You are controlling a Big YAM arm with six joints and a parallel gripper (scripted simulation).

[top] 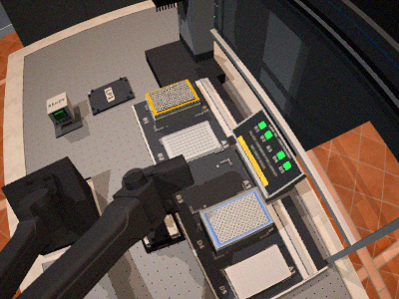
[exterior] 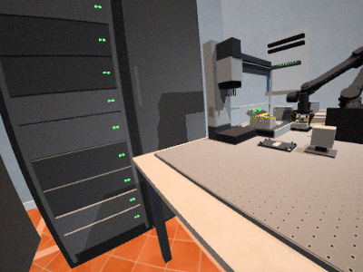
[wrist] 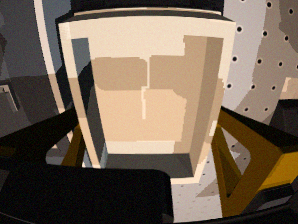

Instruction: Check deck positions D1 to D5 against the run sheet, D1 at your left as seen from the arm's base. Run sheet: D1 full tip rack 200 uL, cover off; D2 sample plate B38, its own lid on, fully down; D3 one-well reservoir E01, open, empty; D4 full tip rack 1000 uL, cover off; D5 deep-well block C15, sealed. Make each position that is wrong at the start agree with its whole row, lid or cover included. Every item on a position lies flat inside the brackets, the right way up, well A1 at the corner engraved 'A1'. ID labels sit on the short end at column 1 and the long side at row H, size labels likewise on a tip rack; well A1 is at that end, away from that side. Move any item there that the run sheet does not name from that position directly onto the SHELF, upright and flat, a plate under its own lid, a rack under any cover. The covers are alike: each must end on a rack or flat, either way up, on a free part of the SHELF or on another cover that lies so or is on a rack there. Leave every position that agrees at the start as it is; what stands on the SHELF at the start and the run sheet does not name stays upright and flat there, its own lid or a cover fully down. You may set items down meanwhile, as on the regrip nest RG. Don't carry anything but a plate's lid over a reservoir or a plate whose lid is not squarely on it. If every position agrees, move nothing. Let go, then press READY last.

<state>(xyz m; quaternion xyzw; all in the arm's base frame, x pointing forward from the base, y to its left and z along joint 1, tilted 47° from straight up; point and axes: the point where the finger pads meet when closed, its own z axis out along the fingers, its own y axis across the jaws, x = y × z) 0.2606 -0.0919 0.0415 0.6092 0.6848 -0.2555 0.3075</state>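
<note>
My gripper (top: 161,225) is shut on a cream, open one-well reservoir (wrist: 147,96), which fills the wrist view and looks empty. It sits low over a dark holder, on the perforated table just left of the deck. On the deck, a yellow-framed tip rack (top: 172,97) stands uncovered at the far end. After it come a white lidded plate (top: 191,141), an empty bracketed position (top: 221,171), a blue-framed tip rack (top: 236,218) without a cover, and a pale sealed block (top: 257,271). In the exterior view the gripper (exterior: 301,115) is small and far off.
The READY button box (top: 62,115) and a dark flat nest with a white label (top: 111,95) stand on the table's left part. A panel with green lights (top: 268,154) lies right of the deck. A pipetting tower (top: 197,25) rises at the back.
</note>
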